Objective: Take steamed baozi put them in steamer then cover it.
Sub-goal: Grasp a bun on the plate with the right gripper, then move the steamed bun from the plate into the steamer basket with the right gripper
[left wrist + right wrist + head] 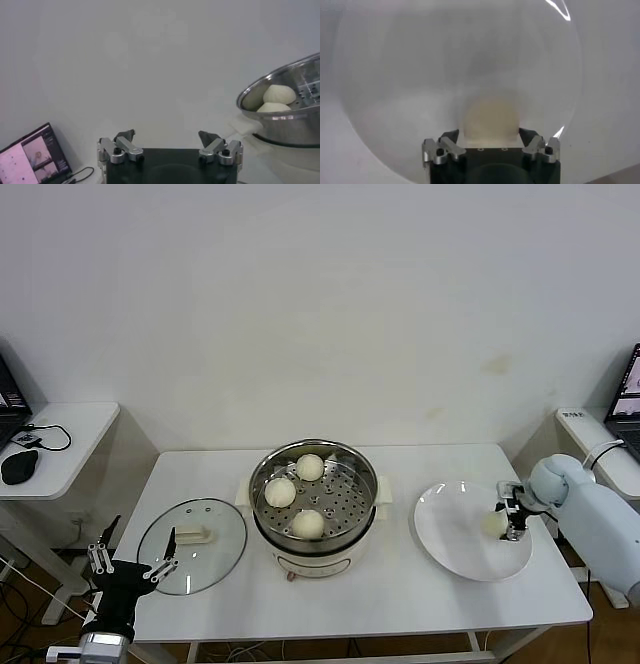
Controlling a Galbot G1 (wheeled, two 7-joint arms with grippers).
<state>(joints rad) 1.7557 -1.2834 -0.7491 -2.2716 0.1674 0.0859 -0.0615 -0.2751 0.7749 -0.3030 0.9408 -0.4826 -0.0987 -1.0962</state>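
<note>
Baozi: three point(307, 524) sit on the perforated tray inside the steamer point(366, 506); a fourth point(494, 523) lies on the white plate point(450, 534).
Right gripper point(507, 522): fingers starting to close around the fourth bun.
Left gripper point(130, 562): spread wide, empty, near the table's left front corner.
Cover point(192, 546): flat on the table, left of the steamer.

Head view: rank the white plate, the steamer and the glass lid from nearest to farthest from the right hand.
1. White plate, directly under the right hand, on the table's right side.
2. Steamer, at the table's centre.
3. Glass lid, flat on the table's left side.
</note>
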